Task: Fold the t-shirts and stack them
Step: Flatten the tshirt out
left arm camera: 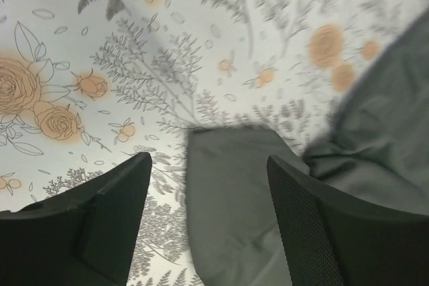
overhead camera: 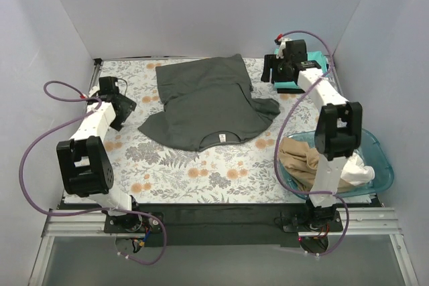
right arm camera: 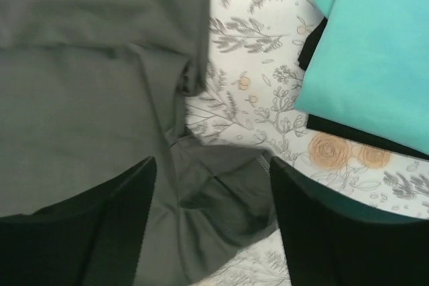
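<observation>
The dark grey shirt [overhead camera: 204,105] is laid flat on the desk [overhead camera: 201,165], collar toward the arm bases, long axis near-to-far. One sleeve [left arm camera: 228,205] is framed by the released left tool [left arm camera: 208,165], the other by the released right tool [right arm camera: 211,165]; nothing is grasped.

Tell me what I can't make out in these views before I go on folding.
Neck label on the dark grey t-shirt: too small to read, top view.
Black t-shirt: mostly under the teal t-shirt, right wrist view.
Basin contents: partly behind the right arm, top view.
</observation>
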`<state>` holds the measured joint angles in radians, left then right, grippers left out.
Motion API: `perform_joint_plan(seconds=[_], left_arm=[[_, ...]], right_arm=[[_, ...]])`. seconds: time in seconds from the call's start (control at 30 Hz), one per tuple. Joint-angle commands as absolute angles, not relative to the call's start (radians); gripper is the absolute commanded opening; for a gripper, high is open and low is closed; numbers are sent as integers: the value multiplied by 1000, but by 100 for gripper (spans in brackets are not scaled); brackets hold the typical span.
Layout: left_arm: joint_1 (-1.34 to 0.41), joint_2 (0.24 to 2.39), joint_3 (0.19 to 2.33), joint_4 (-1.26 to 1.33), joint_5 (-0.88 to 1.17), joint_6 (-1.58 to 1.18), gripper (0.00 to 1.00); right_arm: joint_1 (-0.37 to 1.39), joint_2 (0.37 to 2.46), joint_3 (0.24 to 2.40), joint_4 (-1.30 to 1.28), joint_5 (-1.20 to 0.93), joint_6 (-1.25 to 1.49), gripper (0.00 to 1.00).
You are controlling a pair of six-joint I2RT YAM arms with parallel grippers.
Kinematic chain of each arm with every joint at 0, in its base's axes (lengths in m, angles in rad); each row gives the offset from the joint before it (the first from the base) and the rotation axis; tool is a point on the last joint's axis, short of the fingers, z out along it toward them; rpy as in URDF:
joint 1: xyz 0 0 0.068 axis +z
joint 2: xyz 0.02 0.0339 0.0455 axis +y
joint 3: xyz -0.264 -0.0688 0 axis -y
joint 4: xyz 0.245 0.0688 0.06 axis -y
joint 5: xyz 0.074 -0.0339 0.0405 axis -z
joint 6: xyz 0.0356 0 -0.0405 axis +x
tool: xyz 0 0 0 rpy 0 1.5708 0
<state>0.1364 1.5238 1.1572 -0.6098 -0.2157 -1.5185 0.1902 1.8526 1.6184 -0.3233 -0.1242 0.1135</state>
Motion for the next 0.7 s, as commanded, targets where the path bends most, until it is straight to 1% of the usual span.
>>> perform_joint_plan(seconds=[0.0,0.03,0.07,0.17,0.23,0.27,0.37,0.47,0.53,0.6,0.67], left_arm=[[141,1532,1170,-621,-176,-1526,70],[141,1525,1164,-614,-160,-1526,71],[141,1519,1158,-585,-140,-1522,75],[141,1500,1135,-540,-85,-1508,78],[141,1512,1135,-526,-55,-1500,80],[140,1522,1141,-516,-22,-1500,80],[129,1572,1157,-476,52,-1497,82],[62,1629,1236,-446,95,-1467,84],[-33,1709,1331,-446,65,-1430,84],[-98,1796,1414,-445,70,-1416,84],[-124,1850,1449,-424,90,-1408,85]], right_arm=[[176,1999,1830,-514,-181,109,80],[176,2014,1842,-515,-181,109,98],[178,2013,1845,-514,-176,109,98],[183,1973,1824,-508,-156,110,98],[207,1915,1761,-486,-149,107,98],[222,1893,1694,-465,-140,103,98],[299,1804,1570,-422,-100,118,98],[376,1737,1395,-353,-51,184,98],[406,1701,1292,-315,-34,225,98],[419,1692,1238,-295,-49,276,98],[425,1697,1191,-278,-58,284,98]])
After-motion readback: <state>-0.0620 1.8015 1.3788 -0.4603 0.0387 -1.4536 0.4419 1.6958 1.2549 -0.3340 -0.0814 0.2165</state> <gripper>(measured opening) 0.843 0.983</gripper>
